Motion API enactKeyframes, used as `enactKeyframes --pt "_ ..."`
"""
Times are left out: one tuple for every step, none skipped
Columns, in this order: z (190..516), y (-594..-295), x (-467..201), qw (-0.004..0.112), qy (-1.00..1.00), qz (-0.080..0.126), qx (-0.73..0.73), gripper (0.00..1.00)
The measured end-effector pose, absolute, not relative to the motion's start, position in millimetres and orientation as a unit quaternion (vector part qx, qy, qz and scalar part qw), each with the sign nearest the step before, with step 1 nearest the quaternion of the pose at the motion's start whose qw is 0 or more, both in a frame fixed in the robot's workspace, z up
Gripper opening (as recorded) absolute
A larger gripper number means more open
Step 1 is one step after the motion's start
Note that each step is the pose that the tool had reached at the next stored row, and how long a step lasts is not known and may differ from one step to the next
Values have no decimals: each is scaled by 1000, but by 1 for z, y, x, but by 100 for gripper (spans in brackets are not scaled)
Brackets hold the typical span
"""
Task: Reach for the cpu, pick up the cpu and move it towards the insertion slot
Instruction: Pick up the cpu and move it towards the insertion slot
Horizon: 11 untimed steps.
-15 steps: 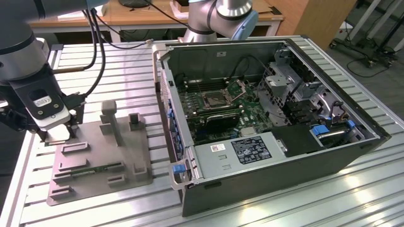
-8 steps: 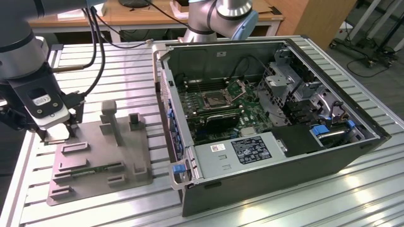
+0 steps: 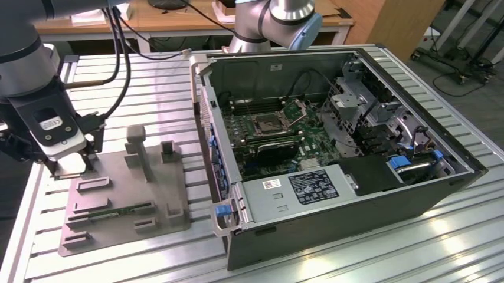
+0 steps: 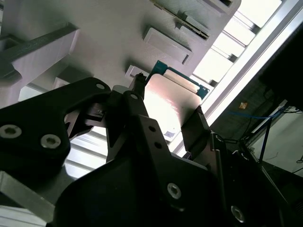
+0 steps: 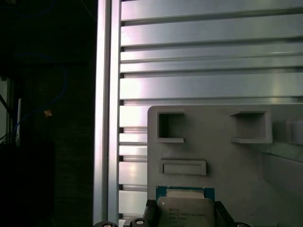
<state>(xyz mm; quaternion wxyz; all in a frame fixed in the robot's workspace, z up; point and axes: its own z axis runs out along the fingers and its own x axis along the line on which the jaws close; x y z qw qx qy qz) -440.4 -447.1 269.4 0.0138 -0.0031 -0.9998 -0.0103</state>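
The cpu (image 4: 171, 101), a flat square chip with a shiny metal top and a green-blue rim, sits between my two dark fingers in both wrist views, each finger against one of its edges. My gripper (image 4: 168, 98) is shut on the cpu (image 5: 184, 212). In the exterior view my gripper (image 3: 69, 171) hangs low over the far corner of the grey fixture plate (image 3: 126, 194), at that view's left. The insertion slot (image 3: 270, 124) lies on the green board inside the open computer case, its hinged plate (image 3: 301, 108) standing up.
The fixture plate carries upright grey blocks (image 3: 136, 141) and a green memory stick (image 3: 118, 210). The open computer case (image 3: 354, 177) takes up the exterior view's right. Another robot arm's base (image 3: 275, 23) stands behind it. The slatted metal table's edge (image 5: 106, 118) is close by.
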Motion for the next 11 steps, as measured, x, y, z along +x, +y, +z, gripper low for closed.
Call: enactKeyframes --pt "270 -447 -440 14 -1000 -10 -3 55" --pt "270 -447 -440 14 -1000 -10 -3 55" --pt "270 -447 -440 14 -1000 -10 -3 55" --pt "270 -447 -440 14 -1000 -10 -3 55" --pt "271 -447 -440 14 -1000 -10 -3 55" --pt "271 -447 -440 14 -1000 -10 -3 55" --pt "271 -447 -440 14 -1000 -10 -3 55" --pt "271 -447 -440 14 -1000 -10 -3 55" --pt "271 -447 -440 14 -1000 -10 -3 55" --pt "271 -447 -440 14 -1000 -10 -3 55" --pt "271 -447 -440 14 -1000 -10 -3 55"
